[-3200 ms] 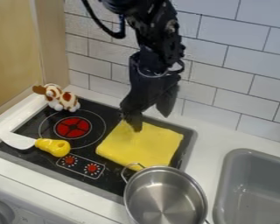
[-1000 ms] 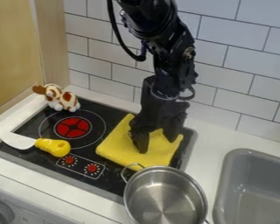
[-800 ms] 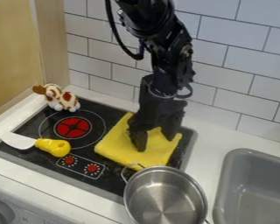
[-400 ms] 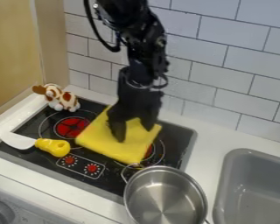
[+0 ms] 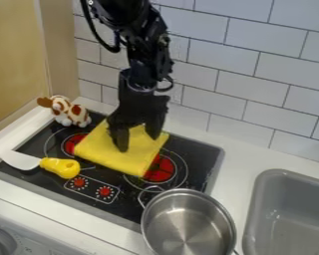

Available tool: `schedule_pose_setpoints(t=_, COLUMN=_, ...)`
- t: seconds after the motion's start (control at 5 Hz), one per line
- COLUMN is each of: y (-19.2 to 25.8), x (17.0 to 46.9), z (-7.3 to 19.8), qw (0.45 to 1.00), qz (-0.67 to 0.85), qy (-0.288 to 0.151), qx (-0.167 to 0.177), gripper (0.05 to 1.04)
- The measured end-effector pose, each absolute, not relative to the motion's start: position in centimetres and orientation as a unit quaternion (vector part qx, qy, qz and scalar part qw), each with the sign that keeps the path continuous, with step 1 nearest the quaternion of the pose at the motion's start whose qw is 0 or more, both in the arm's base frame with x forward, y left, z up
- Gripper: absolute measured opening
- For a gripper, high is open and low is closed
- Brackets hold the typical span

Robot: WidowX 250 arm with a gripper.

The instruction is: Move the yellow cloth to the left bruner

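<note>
Over the middle of the stove, the black gripper points down with its two fingers spread apart, their tips on the yellow cloth. The cloth lies flat and slanted on the black stove top. Its left part covers much of the left burner, whose red centre shows at the cloth's left edge. The right burner is partly uncovered at the cloth's lower right. Part of the cloth's upper side is hidden behind the gripper.
A toy knife with a yellow handle lies left of the cloth. Behind it stands a spotted plush animal. A metal pot overlaps the stove's front right, and a grey sink is at right. A tiled wall rises behind.
The gripper first moved right over the cloth, then swung left, and the cloth slid left with it, from the right burner onto part of the left one. The fingers are as wide apart as at first.
</note>
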State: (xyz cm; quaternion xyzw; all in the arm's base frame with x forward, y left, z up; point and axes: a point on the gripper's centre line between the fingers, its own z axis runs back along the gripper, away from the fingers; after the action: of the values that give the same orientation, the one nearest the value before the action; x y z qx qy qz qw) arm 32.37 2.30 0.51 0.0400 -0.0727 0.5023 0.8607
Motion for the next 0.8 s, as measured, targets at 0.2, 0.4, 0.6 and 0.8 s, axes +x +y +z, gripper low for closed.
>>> schedule_pose_setpoints(t=0.2, y=3.7, x=33.2, z=0.6, qw=0.858, qz=0.506, qy=-0.075, qx=0.039, gripper=0.999)
schedule_pose_setpoints(t=0.4, y=4.4, x=33.0, z=0.6, qw=0.857, qz=0.508, qy=-0.073, qx=0.045, gripper=0.999)
schedule_pose_setpoints(t=0.6, y=4.8, x=33.4, z=0.9, qw=0.861, qz=0.500, qy=-0.077, qx=0.050, gripper=0.999)
schedule_pose_setpoints(t=0.8, y=5.0, x=33.4, z=0.9, qw=0.861, qz=0.499, qy=-0.080, qx=0.053, gripper=0.999)
